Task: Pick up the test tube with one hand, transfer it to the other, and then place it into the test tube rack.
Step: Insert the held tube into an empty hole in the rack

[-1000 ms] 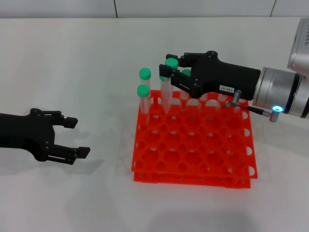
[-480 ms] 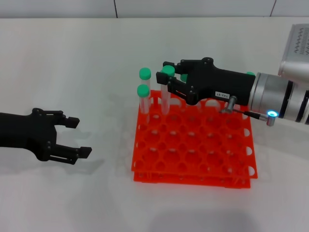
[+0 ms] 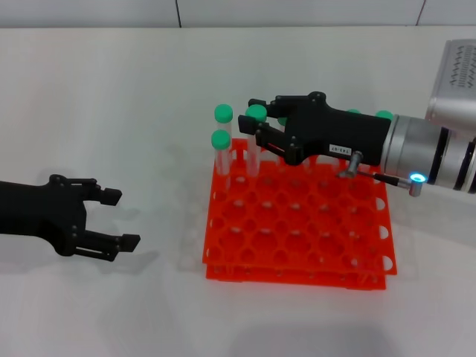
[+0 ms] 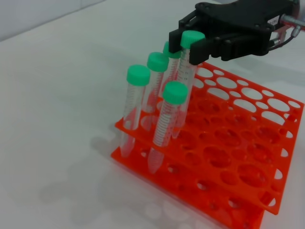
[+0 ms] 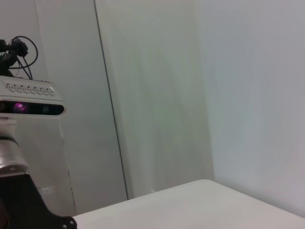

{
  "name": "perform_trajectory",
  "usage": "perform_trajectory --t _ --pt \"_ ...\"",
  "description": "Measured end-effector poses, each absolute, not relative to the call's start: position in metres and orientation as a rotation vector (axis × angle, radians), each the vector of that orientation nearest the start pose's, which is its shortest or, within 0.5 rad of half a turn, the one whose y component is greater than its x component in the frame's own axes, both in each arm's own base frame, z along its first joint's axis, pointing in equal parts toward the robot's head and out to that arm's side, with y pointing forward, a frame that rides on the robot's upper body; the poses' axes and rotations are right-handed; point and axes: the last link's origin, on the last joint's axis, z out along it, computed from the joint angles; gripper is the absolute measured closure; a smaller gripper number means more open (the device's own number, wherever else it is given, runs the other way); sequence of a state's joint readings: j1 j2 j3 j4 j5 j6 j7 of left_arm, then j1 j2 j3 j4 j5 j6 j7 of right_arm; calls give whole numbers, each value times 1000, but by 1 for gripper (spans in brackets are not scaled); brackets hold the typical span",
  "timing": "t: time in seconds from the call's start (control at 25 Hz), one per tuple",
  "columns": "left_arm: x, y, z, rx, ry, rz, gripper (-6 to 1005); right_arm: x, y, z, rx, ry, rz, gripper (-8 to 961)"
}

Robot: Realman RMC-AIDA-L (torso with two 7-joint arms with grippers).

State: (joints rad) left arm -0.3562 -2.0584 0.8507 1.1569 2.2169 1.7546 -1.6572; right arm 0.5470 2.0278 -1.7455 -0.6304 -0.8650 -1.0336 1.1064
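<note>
Plain white tabletop (image 3: pixel 111 97), pale paneled wall (image 5: pixel 157 95) with a dark vertical seam (image 5: pixel 110 105)

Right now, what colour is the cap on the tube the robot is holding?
Green. The test tube in the right end effector shows best in the left wrist view.
</note>
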Motion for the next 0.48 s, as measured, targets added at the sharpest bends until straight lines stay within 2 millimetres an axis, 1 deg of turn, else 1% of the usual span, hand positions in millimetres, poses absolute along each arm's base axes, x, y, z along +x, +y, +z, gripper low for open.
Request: perform_trajectory --t 0.48 --pt "-280 287 47 -2916 -643 -142 118 174 354 -75 -2633 368 914 688"
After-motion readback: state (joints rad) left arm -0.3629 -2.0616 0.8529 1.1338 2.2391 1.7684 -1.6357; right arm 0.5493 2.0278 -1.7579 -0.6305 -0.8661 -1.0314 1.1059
